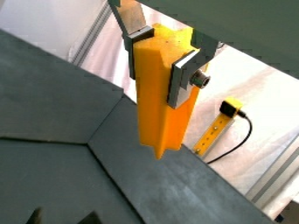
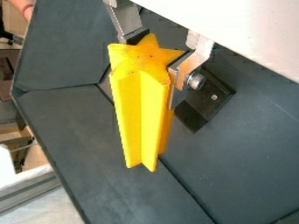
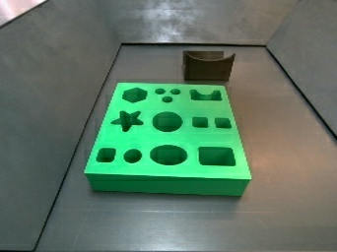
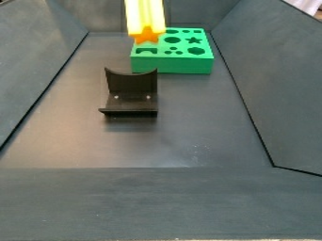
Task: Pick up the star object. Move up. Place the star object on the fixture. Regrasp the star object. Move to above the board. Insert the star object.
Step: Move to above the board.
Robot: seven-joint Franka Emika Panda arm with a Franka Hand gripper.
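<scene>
Clamped in the pincer (image 1: 163,54) – long orange-yellow star-section prism bar (image 2: 140,105), held tilted, lifted clear of the floor. At 12 o'clock: small dark notched fixture (image 3: 208,64); bright-green slab board (image 3: 168,138) at centre. Probably mid-carry; next, fitting into the board.

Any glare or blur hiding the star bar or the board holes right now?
Both wrist views: star object sharp between the gripper fingers, background bright white in the first. Side views: board holes crisp; the star object runs off-frame; soft floor sheen only.

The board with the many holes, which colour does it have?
Bright green; the board shows best in a side view.
</scene>
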